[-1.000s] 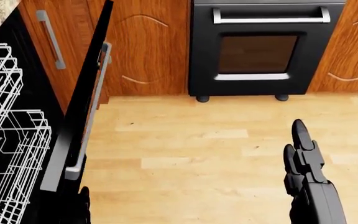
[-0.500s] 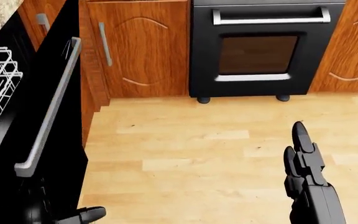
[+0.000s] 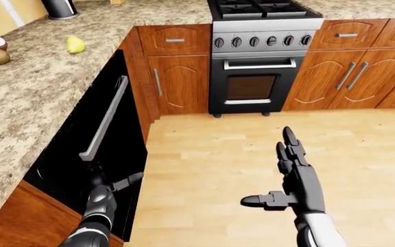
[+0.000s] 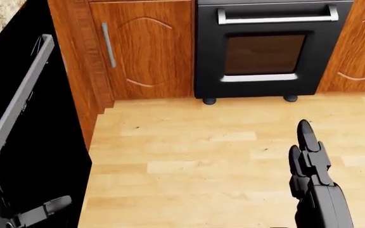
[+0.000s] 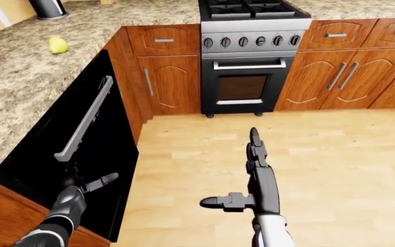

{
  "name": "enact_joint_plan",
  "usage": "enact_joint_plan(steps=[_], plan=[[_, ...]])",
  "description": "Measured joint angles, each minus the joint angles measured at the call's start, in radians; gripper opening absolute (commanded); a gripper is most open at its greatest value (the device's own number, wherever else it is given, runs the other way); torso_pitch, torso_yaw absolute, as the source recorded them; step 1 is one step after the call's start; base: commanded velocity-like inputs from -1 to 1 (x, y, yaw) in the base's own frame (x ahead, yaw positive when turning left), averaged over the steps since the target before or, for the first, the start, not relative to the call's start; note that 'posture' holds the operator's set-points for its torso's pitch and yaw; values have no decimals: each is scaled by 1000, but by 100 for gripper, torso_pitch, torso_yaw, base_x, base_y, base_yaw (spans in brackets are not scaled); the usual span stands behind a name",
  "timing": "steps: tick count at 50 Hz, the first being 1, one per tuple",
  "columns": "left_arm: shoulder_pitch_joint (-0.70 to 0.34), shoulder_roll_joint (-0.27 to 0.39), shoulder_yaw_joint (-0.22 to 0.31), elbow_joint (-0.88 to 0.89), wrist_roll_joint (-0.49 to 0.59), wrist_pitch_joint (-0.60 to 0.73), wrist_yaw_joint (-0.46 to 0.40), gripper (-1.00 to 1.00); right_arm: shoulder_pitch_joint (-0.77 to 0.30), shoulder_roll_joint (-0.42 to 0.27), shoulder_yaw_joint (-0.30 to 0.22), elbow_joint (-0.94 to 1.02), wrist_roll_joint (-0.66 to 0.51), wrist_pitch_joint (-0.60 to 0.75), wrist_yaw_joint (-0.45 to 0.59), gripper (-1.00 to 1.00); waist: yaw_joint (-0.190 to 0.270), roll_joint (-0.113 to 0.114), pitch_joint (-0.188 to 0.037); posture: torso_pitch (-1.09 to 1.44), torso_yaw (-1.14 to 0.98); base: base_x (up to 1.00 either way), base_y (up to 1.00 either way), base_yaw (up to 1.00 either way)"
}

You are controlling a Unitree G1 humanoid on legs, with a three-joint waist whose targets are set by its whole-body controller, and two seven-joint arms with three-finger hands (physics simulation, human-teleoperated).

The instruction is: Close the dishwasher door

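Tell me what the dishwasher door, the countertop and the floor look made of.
Dishwasher door: flat black panel, perhaps painted metal, with a grey metal-looking bar handle. Countertop: speckled beige and brown, like granite. Floor: pale planks with grain, like wood.

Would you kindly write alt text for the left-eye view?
A black dishwasher door stands nearly shut under a granite counter, the robot's left hand open against it. The right hand hangs open over the wood floor, a stove beyond.
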Motion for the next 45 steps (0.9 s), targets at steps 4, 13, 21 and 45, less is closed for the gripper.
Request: enact_joint_plan(steps=[4, 13, 21, 45], plan=[[-14, 22, 6, 4, -10, 15, 6, 100, 7, 1, -7, 3, 3, -9, 1, 100, -1, 0, 2, 0, 0, 0, 0, 0], [-27, 64, 17, -4, -28, 26, 14, 100, 13, 4, -8, 13, 5, -23, 2, 100, -3, 4, 3, 0, 0, 0, 0, 0], [-31, 91, 26, -7, -42, 30, 28, 100, 16, 3, -11, 16, 7, -34, 3, 100, -3, 11, 1, 0, 0, 0, 0, 0], [-21, 107, 38, -4, -47, 37, 67, 100, 18, 4, -13, 4, 9, -30, 5, 100, -13, 16, 2, 0, 0, 0, 0, 0]])
